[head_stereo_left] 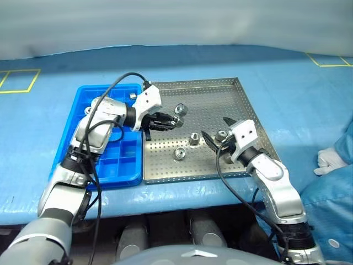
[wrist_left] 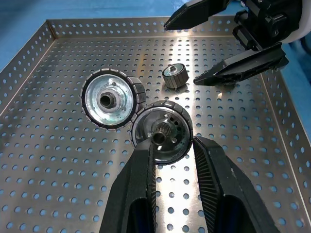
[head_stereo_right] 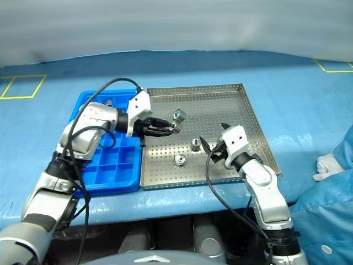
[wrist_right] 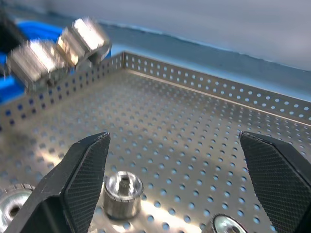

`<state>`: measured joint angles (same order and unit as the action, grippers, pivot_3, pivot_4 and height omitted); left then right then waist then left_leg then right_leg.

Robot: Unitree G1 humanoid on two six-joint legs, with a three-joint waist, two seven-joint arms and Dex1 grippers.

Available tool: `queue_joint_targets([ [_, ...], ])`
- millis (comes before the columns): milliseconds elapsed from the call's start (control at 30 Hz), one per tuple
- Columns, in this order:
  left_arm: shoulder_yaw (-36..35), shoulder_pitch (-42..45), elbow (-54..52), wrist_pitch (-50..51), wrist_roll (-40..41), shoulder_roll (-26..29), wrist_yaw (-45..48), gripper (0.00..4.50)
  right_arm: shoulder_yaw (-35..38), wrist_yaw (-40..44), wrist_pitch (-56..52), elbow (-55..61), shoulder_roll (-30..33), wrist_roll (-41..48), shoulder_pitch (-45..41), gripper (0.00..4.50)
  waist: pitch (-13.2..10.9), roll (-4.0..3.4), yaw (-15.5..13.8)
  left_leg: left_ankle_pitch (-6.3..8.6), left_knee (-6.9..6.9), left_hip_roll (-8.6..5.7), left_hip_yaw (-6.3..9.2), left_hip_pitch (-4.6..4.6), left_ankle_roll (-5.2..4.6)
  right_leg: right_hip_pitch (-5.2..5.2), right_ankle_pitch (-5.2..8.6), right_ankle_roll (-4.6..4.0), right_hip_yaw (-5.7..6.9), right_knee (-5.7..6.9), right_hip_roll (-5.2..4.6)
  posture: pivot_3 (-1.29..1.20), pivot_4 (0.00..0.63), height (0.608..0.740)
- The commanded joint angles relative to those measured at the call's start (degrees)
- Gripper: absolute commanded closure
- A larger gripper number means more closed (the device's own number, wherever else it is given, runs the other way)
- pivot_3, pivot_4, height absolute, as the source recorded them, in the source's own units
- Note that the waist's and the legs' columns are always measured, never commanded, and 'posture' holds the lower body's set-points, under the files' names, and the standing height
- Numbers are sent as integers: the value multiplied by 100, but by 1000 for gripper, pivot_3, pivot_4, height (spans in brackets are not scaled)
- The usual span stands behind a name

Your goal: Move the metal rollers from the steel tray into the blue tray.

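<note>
Metal rollers [head_stereo_left: 180,154]: shiny, holed; several loose on perforated steel tray [head_stereo_left: 231,94], blue tray [head_stereo_left: 124,160] alongside, compartmented

Blue table [head_stereo_left: 287,105]: steel tray [head_stereo_left: 242,105], blue tray [head_stereo_left: 77,118] touching.

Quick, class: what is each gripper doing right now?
Left gripper: shut on a metal roller.
Right gripper: open, holding nothing.

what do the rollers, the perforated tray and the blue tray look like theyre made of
Metal rollers: bright polished metal, probably steel; they mirror the light and have ribbed rims.
Steel tray: thin silvery sheet metal with a brushed sheen, punched with rows of holes and folded into a low rim.
Blue tray: likely moulded plastic; even bright blue, slightly glossy, with one-piece divider walls.
</note>
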<state>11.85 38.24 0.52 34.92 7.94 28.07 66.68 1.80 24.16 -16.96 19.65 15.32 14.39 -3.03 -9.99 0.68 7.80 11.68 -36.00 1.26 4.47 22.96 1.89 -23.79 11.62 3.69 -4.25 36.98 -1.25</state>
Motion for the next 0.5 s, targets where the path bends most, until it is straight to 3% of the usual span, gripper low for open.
queue_joint_targets([
  [33,-15,-359,-589,-625,69,141,-78,3666,468,-78,-200,520,-361,1066,-132,0,0,0,-6,0,0,1,0,0,0,0,0,0,-1,0,0,-134,150,740],
  [333,629,-577,-522,-2140,-942,333,-678,3666,634,-1225,-2502,790,-823,3217,-672,0,0,-1,-92,0,-4,0,-1,0,0,2,-1,-3,-4,0,0,-116,150,740],
  [500,912,-432,-206,-3027,-1455,410,-848,3666,693,-1715,-3076,590,-926,3627,-902,0,0,-1,-94,0,0,0,-1,3,0,-2,-1,-3,-4,-1,1,-113,150,740],
])
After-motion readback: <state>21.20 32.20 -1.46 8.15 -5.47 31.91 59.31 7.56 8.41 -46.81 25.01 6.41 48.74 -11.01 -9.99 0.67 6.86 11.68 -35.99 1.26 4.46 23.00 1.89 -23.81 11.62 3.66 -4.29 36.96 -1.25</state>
